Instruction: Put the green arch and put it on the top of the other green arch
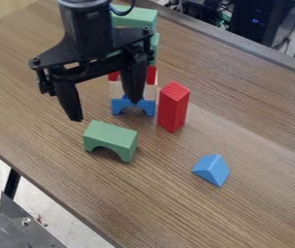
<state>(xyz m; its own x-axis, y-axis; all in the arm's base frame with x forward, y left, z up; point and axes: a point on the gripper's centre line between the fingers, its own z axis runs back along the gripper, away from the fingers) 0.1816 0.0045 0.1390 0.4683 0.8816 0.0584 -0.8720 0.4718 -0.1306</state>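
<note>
Arch (113,134) in green is seen legs down on the table (254,213), left of centre in the frame, gripped by nothing. The gripper (106,110) is held at the upper left with its 2 fingers spread apart, and nothing is pinched there. Of the task, it is judged that 0 moves of the block are complete: grasping, lifting and placing are all left. The other green arch (137,17) is presumably to be found at the top of the stack, upper left, where it is partly hidden by the gripper. The stack's foot is formed by a blue arch (122,105). Containers seem not to be called for; at the right, 1 red block (172,109) and 1 blue wedge (212,169) are borne directly by the table.
</note>
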